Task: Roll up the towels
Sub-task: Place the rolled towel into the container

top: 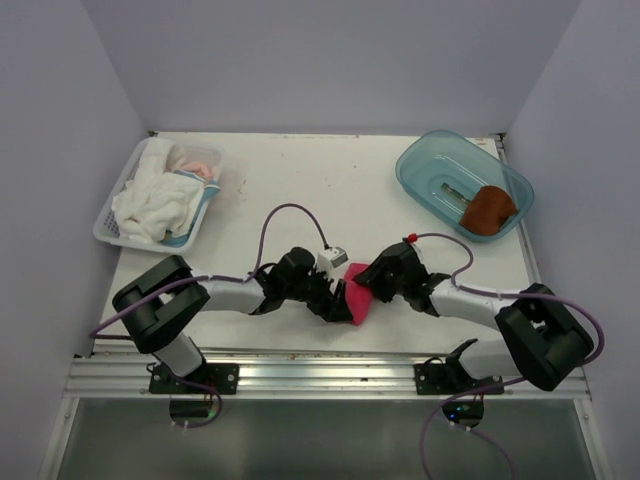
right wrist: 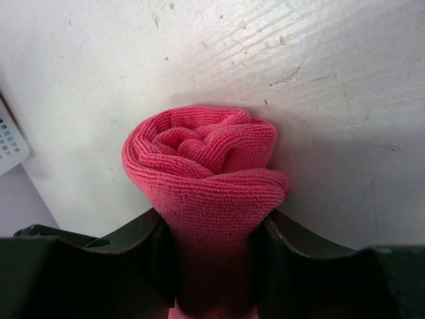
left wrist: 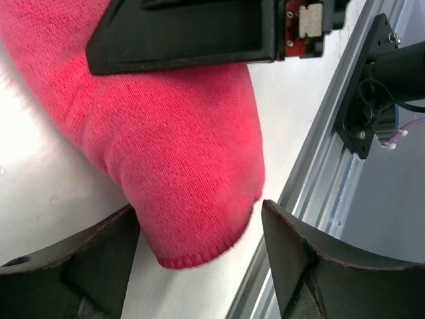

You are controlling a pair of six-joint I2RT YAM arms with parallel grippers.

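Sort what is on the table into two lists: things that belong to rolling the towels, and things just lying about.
Job: pink towel, rolled, in the right gripper; brown towel, in the blue tub; white basket; white towels in it.
Lying about: nothing.

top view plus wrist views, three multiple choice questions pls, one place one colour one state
1. Where is the brown towel? A) in the blue tub B) on a shelf C) on the floor
2. What colour is the near towel? A) white B) pink-red C) green
3. How is the near towel? A) spread flat B) rolled up C) hanging from a hook
1 A, it lies in the tub at far right. 2 B, both wrist views show pink-red. 3 B, its spiral end shows, right gripper clamping it.
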